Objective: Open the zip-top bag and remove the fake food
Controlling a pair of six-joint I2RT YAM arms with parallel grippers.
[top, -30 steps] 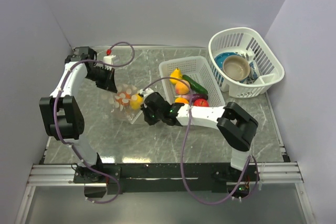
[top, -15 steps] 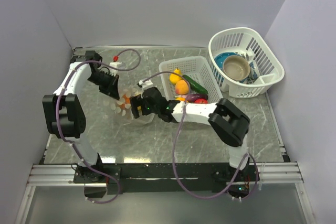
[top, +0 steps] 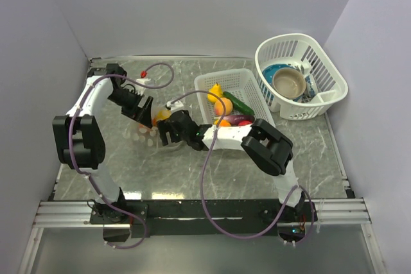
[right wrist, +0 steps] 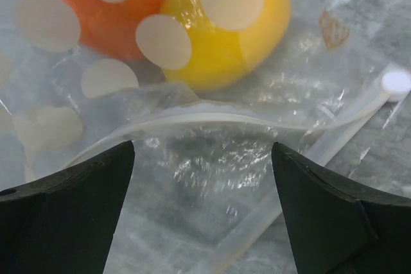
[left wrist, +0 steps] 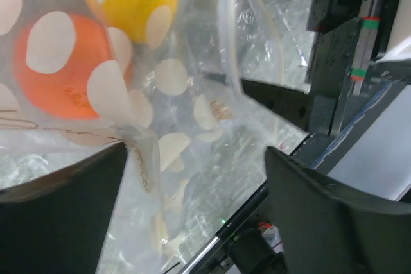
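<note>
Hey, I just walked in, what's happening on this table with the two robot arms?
Both arms are working on the clear polka-dot zip-top bag at the left-centre of the table. The left claw and the right claw are both open, with the bag's plastic between their fingers. A yellow toy and an orange toy sit inside the bag, not yet taken out. Other fake food lies in the rectangular white basket beside it.
</note>
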